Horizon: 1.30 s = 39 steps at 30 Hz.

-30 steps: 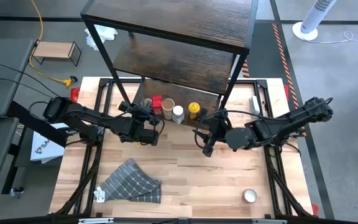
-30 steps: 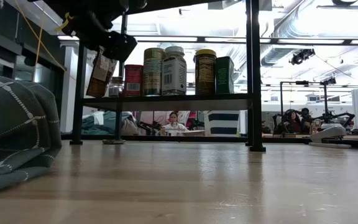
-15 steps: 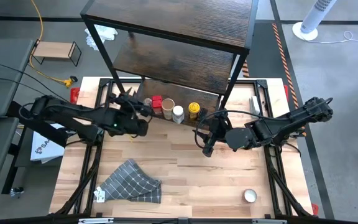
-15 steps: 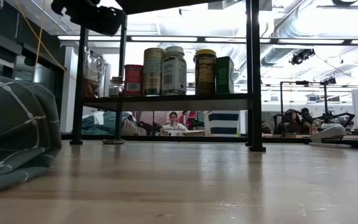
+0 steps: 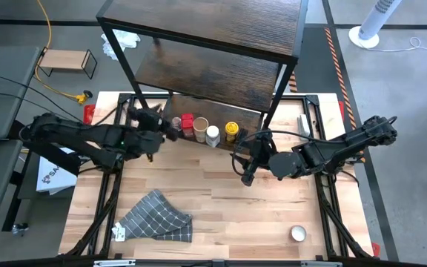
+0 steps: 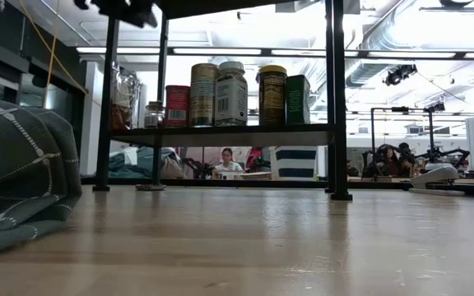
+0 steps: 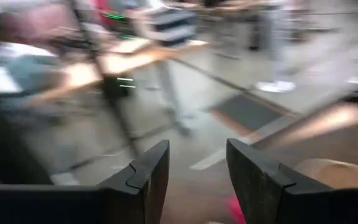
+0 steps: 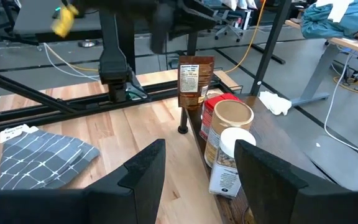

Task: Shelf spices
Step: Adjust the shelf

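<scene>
Both your grippers, left (image 7: 194, 177) and right (image 8: 197, 171), had fingers spread and empty; the last small jar (image 5: 297, 233) on the table (image 5: 221, 200) looked light, rigid, slippery, best pinched across its sides.

A robotics lab: exposed ceiling ducts (image 6: 401, 33), desks (image 6: 467, 182), and seated people (image 6: 226, 158) behind.

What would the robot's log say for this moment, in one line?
left gripper: open, empty, by shelf | right gripper: open, waiting | spices: on lowest shelf
</scene>
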### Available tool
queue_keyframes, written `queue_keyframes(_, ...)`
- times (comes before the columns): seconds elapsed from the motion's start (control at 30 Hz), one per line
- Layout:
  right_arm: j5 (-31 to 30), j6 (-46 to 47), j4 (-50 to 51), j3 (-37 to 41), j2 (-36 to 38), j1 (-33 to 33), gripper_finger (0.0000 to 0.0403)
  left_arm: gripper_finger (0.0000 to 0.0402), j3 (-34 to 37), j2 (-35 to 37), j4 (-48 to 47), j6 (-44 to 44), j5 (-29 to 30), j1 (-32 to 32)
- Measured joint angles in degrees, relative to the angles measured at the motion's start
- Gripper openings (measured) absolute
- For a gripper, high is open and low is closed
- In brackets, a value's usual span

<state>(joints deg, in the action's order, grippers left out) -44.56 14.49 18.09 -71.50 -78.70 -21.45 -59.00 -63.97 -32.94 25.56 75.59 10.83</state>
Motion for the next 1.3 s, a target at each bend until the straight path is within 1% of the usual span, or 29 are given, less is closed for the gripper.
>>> queue_keyframes(0.07,0.0,0.0,-0.1,0.0,0.0,0.0,0.0190,0.0157,0.0,1.7,3.9,-4.0,-8.5,1.2)
queue_keyframes(0.13,0.0,0.0,-0.5,0.0,0.0,0.0,0.0190,0.0156,0.0,3.4,6.3,-5.2,-17.8,2.5)
queue_keyframes(0.17,0.0,0.0,-0.7,0.0,0.0,0.0,0.0190,0.0153,0.0,4.1,7.2,-4.1,-20.6,3.4)
queue_keyframes(0.23,0.0,0.5,-1.3,0.0,0.0,0.0,0.0190,0.0136,0.0,5.3,7.6,-0.2,-22.1,5.8)
queue_keyframes(0.3,0.0,0.8,-1.6,0.0,0.0,0.0,0.0190,0.0100,0.0,6.2,5.9,2.6,-19.2,9.3)
queue_keyframes(0.37,0.0,1.3,-1.7,0.0,0.0,0.0,0.0190,0.0042,0.0,6.7,3.1,5.7,-13.9,13.4)
queue_keyframes(0.4,0.0,1.8,-1.8,0.0,0.0,0.0,0.0190,0.0023,0.0,6.8,1.4,7.7,-10.9,15.3)
queue_keyframes(0.43,0.0,2.2,-1.8,0.0,0.0,0.1,0.0190,0.0013,0.0,6.8,-0.2,10.3,-7.4,17.1)
queue_keyframes(0.5,0.0,3.3,-2.1,0.0,0.0,0.1,0.0190,0.0009,-0.7,6.8,-5.3,15.6,-0.6,19.6)
queue_keyframes(0.57,0.0,3.6,-2.7,0.0,0.0,0.1,0.0190,0.0003,-1.7,6.8,-9.5,19.8,5.0,20.3)
queue_keyframes(0.63,0.0,3.8,-3.1,0.0,0.0,0.1,0.0190,0.0002,-2.7,6.8,-11.9,20.9,10.5,19.8)
queue_keyframes(0.7,0.0,5.0,-3.3,0.0,0.0,0.1,0.0190,0.0001,-4.0,7.0,-12.4,18.6,13.9,18.4)
queue_keyframes(0.8,0.1,6.2,-3.4,0.0,0.0,0.1,0.0190,0.0001,-6.2,7.5,-12.0,14.3,14.5,15.6)
queue_keyframes(0.87,0.1,6.8,-3.4,0.0,0.0,0.1,0.0190,0.0001,-7.7,7.8,-12.0,13.4,14.5,14.9)
queue_keyframes(1.07,0.1,7.2,-3.4,0.0,0.0,0.1,0.0190,0.0000,-12.9,9.6,-11.7,13.3,14.5,17.2)
queue_keyframes(1.13,0.1,7.1,-3.3,0.0,0.0,0.1,0.0190,0.0000,-14.8,10.2,-10.2,12.6,14.5,17.6)
queue_keyframes(1.2,0.1,7.2,-3.3,0.0,0.0,0.1,0.0190,0.0000,-17.0,10.5,-8.1,9.8,14.5,18.5)
queue_keyframes(1.3,0.2,7.1,-3.3,0.0,0.0,0.2,0.0190,0.0000,-19.9,10.3,-2.5,-0.6,14.5,19.9)
